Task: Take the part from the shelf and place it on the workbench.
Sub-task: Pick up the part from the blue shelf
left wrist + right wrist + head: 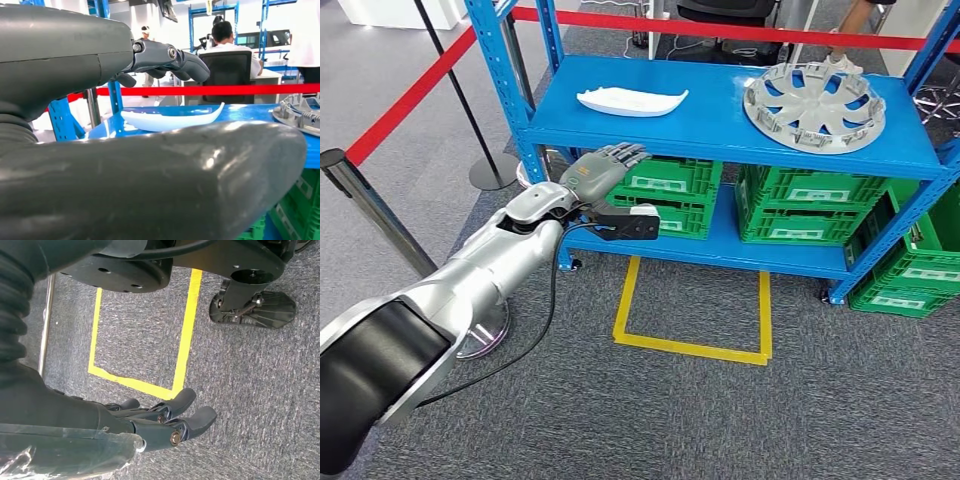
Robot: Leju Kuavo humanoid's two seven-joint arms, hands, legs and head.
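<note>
Nearest me, left arm (pixel 456 290) reaches toward the blue shelf (pixel 712 130); left hand (pixel 610 170) hovers just below its front edge, fingers (pixel 170 55) apart, holding nothing. White curved part (pixel 631 100) lies near the shelf's left end. It looks light, thin, stiff, slippery; I would grip its thicker middle. Right hand (pixel 162 422) hangs empty, fingers spread.

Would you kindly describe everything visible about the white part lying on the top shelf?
The white part is a long, shallow, boat-shaped shell, apparently smooth moulded plastic, tapering to an upturned tip at one end. It lies flat on the blue top shelf, left of the grey wheel cover and apart from it. The left robot hand hovers below the shelf edge, not touching it.
</note>
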